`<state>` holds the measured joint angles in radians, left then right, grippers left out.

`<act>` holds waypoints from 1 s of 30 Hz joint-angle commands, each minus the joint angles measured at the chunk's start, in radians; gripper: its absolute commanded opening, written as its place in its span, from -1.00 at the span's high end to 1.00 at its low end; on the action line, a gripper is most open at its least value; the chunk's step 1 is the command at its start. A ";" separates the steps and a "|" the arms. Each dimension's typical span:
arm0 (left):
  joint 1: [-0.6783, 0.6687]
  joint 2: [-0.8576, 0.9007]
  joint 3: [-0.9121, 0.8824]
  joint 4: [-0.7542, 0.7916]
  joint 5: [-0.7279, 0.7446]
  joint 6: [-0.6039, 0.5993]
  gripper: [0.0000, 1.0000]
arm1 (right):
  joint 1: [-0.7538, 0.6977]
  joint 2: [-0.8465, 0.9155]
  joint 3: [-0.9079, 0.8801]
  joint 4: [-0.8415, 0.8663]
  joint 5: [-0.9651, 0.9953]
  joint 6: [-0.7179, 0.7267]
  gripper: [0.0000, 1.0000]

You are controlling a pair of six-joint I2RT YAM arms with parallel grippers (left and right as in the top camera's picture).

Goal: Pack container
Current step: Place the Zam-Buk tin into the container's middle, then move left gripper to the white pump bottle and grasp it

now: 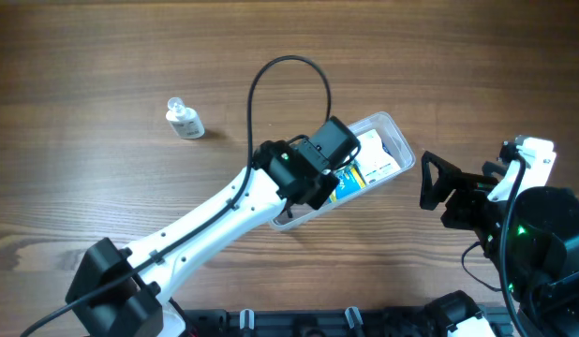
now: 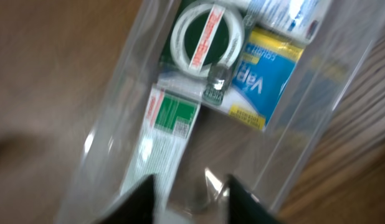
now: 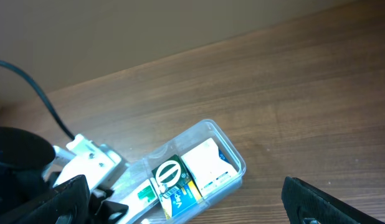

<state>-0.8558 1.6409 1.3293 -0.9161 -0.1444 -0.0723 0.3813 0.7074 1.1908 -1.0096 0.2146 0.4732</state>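
The fingers (image 2: 139, 199) of the left gripper (image 2: 189, 196) are seen parted above the near end of the container (image 2: 111, 124). Nothing is clamped between them, and through the blur it cannot be told whether the plastic is touched. The right gripper (image 1: 428, 183) is held wide open and empty, just beside the container's right end and apart from it.

The container is set slantwise near the middle of a brown, wood-grained table (image 1: 102, 56). A plain tan background is seen beyond the table's far edge.

A round green tin (image 2: 205, 40), a blue box (image 2: 264, 78) and a green-and-white box (image 2: 164, 130) are shown inside the container by the left wrist view. A small clear bottle (image 1: 185, 120), well apart to the left, is shown only from overhead.
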 commanded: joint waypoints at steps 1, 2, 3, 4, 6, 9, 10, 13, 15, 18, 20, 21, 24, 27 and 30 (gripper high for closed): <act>0.060 0.010 -0.003 -0.042 0.010 -0.119 0.86 | -0.004 0.002 0.006 0.002 0.018 0.000 -1.00; 0.080 0.029 -0.016 -0.042 0.017 -0.119 0.92 | -0.004 0.002 0.006 0.002 0.018 0.000 -0.99; 0.094 0.045 -0.031 -0.038 0.016 -0.119 0.92 | -0.004 0.002 0.006 0.002 0.018 0.000 -1.00; 0.112 0.069 -0.052 -0.020 0.017 -0.119 0.92 | -0.004 0.002 0.006 0.002 0.018 0.000 -1.00; 0.136 0.098 -0.066 0.008 0.016 -0.115 0.92 | -0.004 0.002 0.006 0.002 0.018 0.000 -1.00; 0.179 0.151 -0.067 0.077 0.018 -0.090 0.92 | -0.004 0.002 0.006 0.002 0.018 0.000 -0.99; 0.188 0.169 -0.067 0.092 0.016 -0.089 0.92 | -0.004 0.002 0.006 0.002 0.018 0.000 -0.99; 0.209 0.210 -0.067 0.126 0.012 -0.031 0.92 | -0.004 0.002 0.006 0.002 0.018 0.000 -1.00; 0.225 0.214 -0.067 0.153 -0.032 -0.010 0.92 | -0.004 0.002 0.006 0.002 0.018 0.000 -1.00; 0.248 0.214 -0.067 0.223 -0.063 0.085 0.92 | -0.004 0.002 0.006 0.002 0.018 0.000 -0.99; 0.258 0.213 -0.067 0.256 -0.068 0.144 0.91 | -0.004 0.002 0.006 0.002 0.018 0.000 -0.99; 0.262 0.213 -0.067 0.269 -0.083 0.151 0.88 | -0.004 0.002 0.006 0.002 0.018 0.000 -1.00; 0.267 0.209 -0.057 0.270 -0.104 0.150 0.85 | -0.004 0.002 0.005 0.002 0.018 0.000 -0.99; 0.269 0.176 -0.007 0.208 -0.111 0.132 0.83 | -0.004 0.002 0.005 0.002 0.018 0.000 -1.00; 0.270 0.095 0.094 0.099 -0.107 0.077 0.59 | -0.004 0.002 0.005 0.002 0.018 0.000 -1.00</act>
<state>-0.5941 1.8385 1.3090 -0.7544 -0.2367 0.0452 0.3813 0.7074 1.1908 -1.0100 0.2146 0.4732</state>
